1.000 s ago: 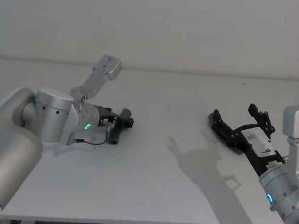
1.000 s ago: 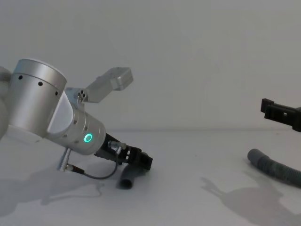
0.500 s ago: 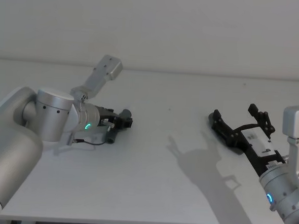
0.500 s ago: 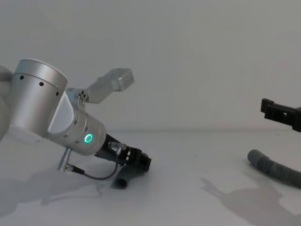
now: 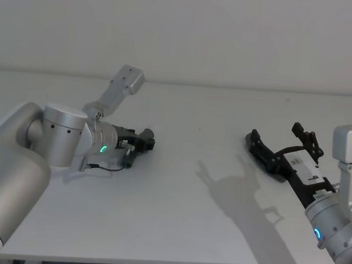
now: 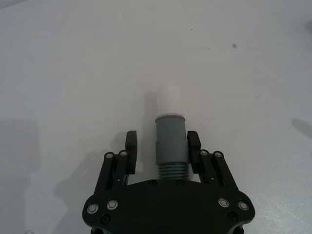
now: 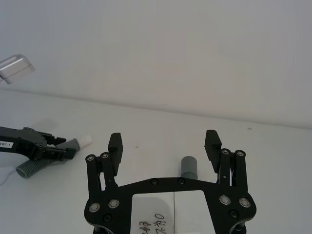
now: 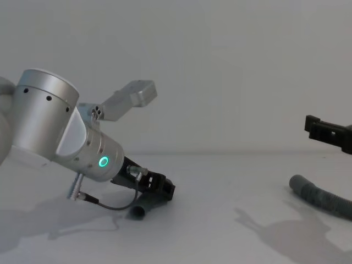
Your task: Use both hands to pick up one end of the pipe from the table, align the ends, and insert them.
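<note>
The short stub of the pipe point(image 6: 170, 141) lies on the table point(image 5: 176, 228) at the left, its grey cuff and white tip point(image 6: 168, 100) pointing away from my left gripper point(image 6: 162, 141). That gripper point(image 5: 144, 141) is low over the table and open, one finger on each side of the cuff, with a visible gap on one side. In the chest view the stub's ribbed end point(image 8: 137, 210) sticks out below it. My right gripper point(image 5: 280, 138) hangs open above the long hose point(image 8: 319, 195) at the right, whose cuff point(image 7: 188, 168) shows between its fingers, well below them.
A thin black cable point(image 8: 113, 204) loops from the left wrist back up to the left gripper. The arms' shadows fall across the middle of the table. A plain pale wall point(image 5: 229, 39) stands behind the table's far edge.
The left gripper has drawn back slightly toward the left. The stub's ribbed end has shifted left with it. The right arm has not moved.
</note>
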